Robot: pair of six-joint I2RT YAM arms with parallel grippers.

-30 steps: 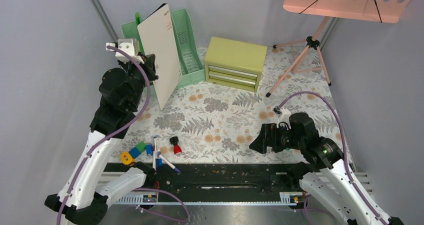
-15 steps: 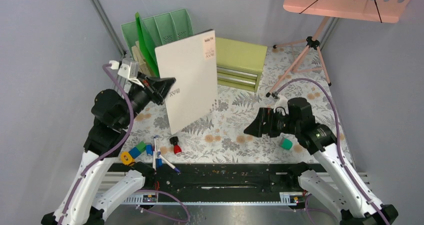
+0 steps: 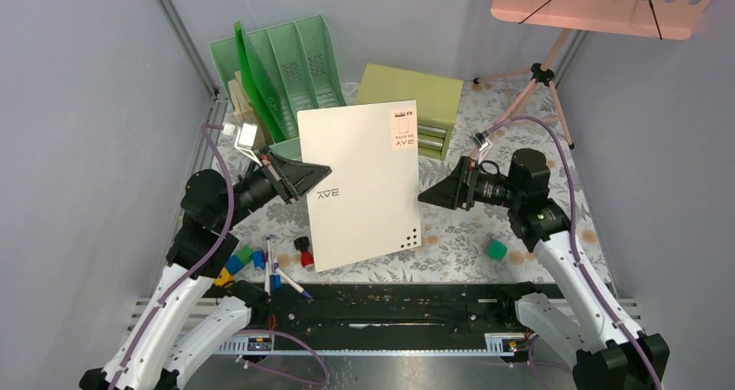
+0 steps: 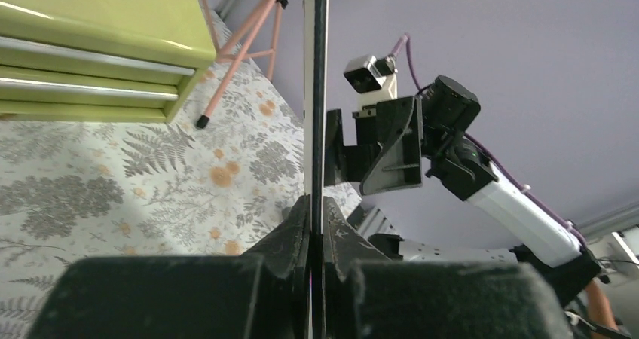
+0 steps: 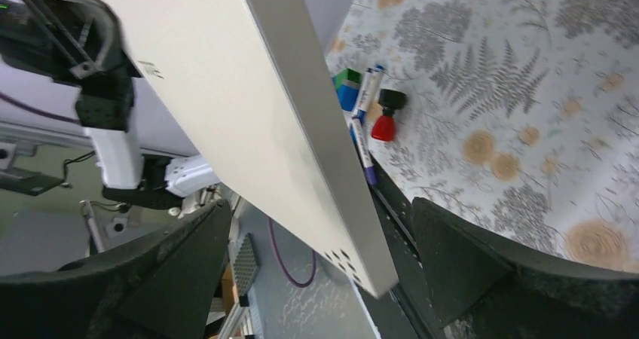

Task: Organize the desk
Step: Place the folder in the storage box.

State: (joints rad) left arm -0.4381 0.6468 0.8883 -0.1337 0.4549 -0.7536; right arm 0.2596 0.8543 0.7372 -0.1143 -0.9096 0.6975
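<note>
Grips a white board (image 3: 364, 182) by its left edge with the left pincer (image 3: 319, 172) clenched, tilted in the air above the fern-printed desk (image 3: 520, 156). Holds the right pincer (image 3: 425, 197) released at the board's right edge, fingers spread either side; cannot tell about contact. Shows pens (image 3: 273, 264) front left, a green cube (image 3: 496, 250) front right.
</note>
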